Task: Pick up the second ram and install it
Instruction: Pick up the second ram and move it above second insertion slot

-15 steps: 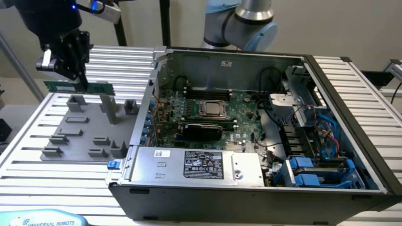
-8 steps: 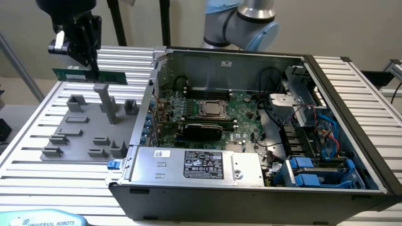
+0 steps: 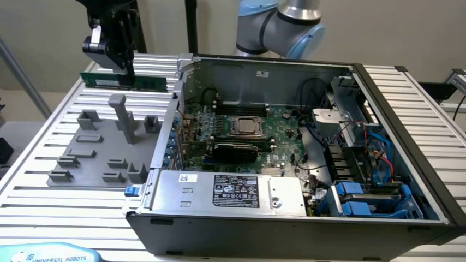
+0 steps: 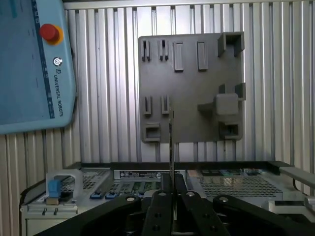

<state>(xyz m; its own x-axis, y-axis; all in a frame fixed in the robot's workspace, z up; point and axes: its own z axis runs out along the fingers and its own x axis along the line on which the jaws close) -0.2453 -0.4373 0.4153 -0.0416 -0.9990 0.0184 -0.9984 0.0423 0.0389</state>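
The second ram (image 3: 149, 83) is a slim green stick held level in the air above the far edge of the grey fixture plate (image 3: 95, 155), at the exterior view's left. My gripper (image 3: 125, 73) is shut on its top edge, with the stick hanging below the fingers. In the wrist view the ram (image 4: 171, 147) shows edge-on as a thin line running out from between my closed gripper (image 4: 171, 189) fingers, over the fixture plate (image 4: 192, 73). The open computer case (image 3: 291, 218) with its motherboard (image 3: 280, 123) lies to the exterior view's right of the ram.
Grey blocks and a tall post (image 3: 122, 117) stand up from the fixture plate below the ram. The case's near wall (image 3: 178, 82) rises just beside the stick. A blue teach pendant (image 4: 29, 64) lies on the slatted table (image 3: 65, 213) near the front.
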